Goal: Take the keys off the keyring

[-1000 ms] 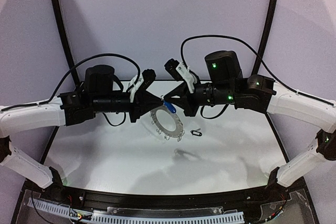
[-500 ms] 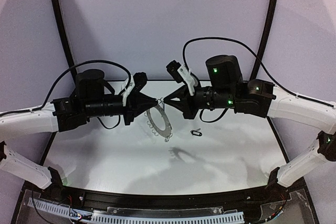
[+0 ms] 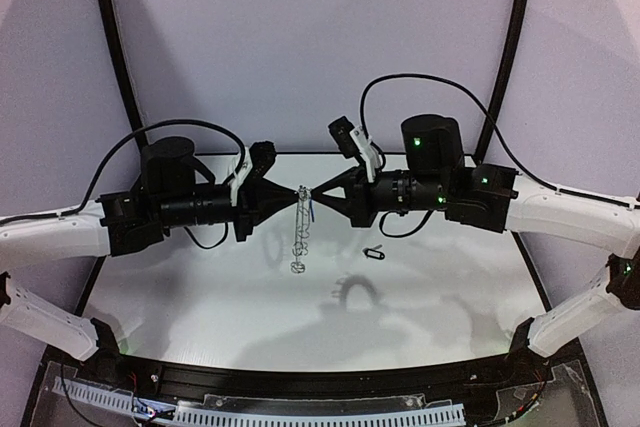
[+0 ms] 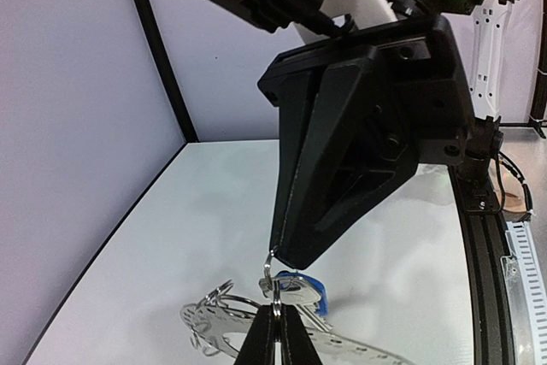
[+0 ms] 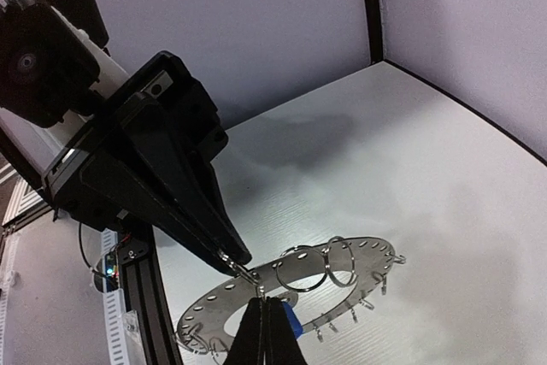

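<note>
Silvery-grey and flat, the ring-shaped keyring [image 3: 299,237] with its fringe of thin wire loops hung edge-on in the air above the middle of the white table [image 3: 200,297], nearer its far edge. The small blue-headed key [image 3: 311,209] dangled at its top rim, not yet off. The slim black-headed key [image 3: 373,253] lay loose on the table to the right, well apart. The left gripper [image 3: 293,192] and the right gripper [image 3: 314,193] met tip to tip at that top rim, both pinched fully shut on wire there. Which loop each had I could not tell.

To my eye, freeing the blue-headed key was the step in hand. It wanted one arm holding the keyring steady while the other eased the loop apart in short pulls, since the wire looked springy and the key could jump.

The overhead view gave the hang and the black-headed key. Only the wrist views showed the disc's wide hole, its punched rim, and the blue head just beside the closed fingertips.
</note>
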`<state>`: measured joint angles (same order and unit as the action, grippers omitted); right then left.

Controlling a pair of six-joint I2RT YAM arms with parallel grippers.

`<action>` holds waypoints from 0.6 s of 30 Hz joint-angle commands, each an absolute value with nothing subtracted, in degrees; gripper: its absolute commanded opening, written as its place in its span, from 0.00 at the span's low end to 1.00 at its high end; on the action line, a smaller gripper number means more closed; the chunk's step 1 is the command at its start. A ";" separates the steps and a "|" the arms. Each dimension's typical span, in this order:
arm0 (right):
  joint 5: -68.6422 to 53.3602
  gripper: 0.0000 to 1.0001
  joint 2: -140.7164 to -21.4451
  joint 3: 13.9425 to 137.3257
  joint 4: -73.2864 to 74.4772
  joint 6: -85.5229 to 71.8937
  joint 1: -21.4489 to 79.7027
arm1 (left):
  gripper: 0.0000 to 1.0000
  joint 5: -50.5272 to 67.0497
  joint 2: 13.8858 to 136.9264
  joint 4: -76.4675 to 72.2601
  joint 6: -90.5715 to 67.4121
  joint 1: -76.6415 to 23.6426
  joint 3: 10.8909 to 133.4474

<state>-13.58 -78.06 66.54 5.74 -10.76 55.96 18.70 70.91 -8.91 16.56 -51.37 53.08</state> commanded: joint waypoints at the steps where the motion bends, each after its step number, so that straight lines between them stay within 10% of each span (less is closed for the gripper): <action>1: -13.01 0.00 -79.61 64.25 0.85 -15.62 52.84 | 0.01 21.24 65.89 -14.12 16.07 -51.15 51.40; 18: -8.86 0.00 -80.21 65.86 4.12 -1.89 52.29 | 0.01 30.77 64.28 -11.22 10.48 -51.12 52.85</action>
